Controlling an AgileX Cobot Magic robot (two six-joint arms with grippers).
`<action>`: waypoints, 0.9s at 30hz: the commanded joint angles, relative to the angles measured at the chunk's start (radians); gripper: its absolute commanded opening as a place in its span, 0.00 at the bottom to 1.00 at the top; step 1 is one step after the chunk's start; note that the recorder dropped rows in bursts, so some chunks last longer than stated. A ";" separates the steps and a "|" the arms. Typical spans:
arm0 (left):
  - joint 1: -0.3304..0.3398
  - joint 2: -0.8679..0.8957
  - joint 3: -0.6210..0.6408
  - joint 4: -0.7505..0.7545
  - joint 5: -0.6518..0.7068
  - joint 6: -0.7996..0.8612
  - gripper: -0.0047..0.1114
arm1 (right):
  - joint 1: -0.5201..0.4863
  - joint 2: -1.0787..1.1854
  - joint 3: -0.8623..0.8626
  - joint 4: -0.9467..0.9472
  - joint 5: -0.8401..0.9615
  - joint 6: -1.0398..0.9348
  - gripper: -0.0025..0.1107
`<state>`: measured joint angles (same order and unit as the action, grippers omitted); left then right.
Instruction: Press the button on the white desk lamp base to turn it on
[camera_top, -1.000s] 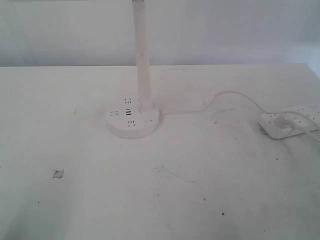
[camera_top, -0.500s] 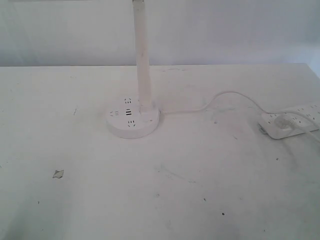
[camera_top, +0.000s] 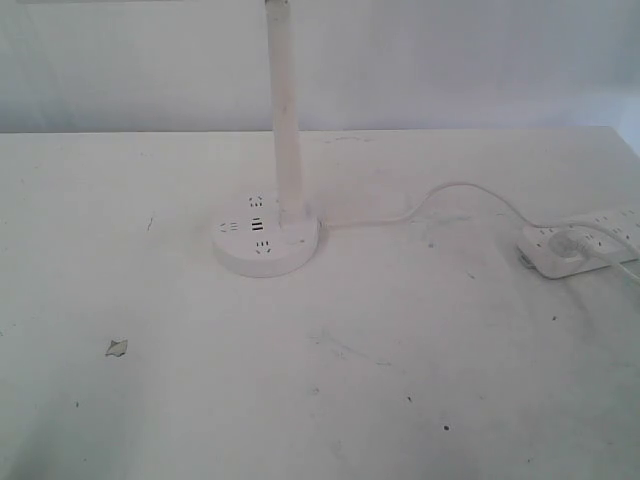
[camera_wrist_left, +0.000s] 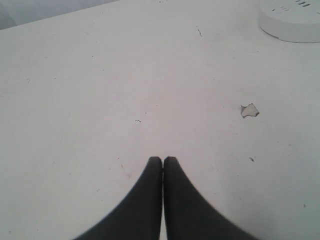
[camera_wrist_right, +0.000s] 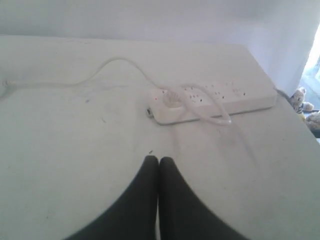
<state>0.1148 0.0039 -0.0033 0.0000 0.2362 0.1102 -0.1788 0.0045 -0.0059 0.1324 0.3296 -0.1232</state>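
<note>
Progress nil: round flat white plastic lamp base (camera_top: 285, 258) stands untouched at 11 o'clock from the centre of the white surface (camera_top: 300, 400); button too faint to locate. Left claw (camera_wrist_left: 162, 161) and right claw (camera_wrist_right: 159, 160) are pinched closed, empty, well apart from it. Approach and press remain.

Black jaws — smooth, curved, tapering

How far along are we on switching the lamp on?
Nothing looks done: no arm shows near the round white plastic desk lamp base. In hand: the left end effector and right end effector are shut, neither touching the base. Left: reach the base and press its button, too small to make out here.
</note>
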 joint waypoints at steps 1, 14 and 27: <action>0.003 -0.004 0.003 -0.006 -0.002 -0.001 0.04 | 0.004 -0.004 0.006 -0.008 -0.145 -0.014 0.02; 0.003 -0.004 0.003 -0.006 -0.002 -0.001 0.04 | 0.004 -0.004 0.006 -0.002 -0.466 0.023 0.02; 0.003 -0.004 0.003 -0.006 -0.002 -0.001 0.04 | 0.004 -0.004 0.006 0.008 -0.718 0.484 0.02</action>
<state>0.1148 0.0039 -0.0033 0.0000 0.2362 0.1102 -0.1788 0.0045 -0.0053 0.1389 -0.3736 0.2820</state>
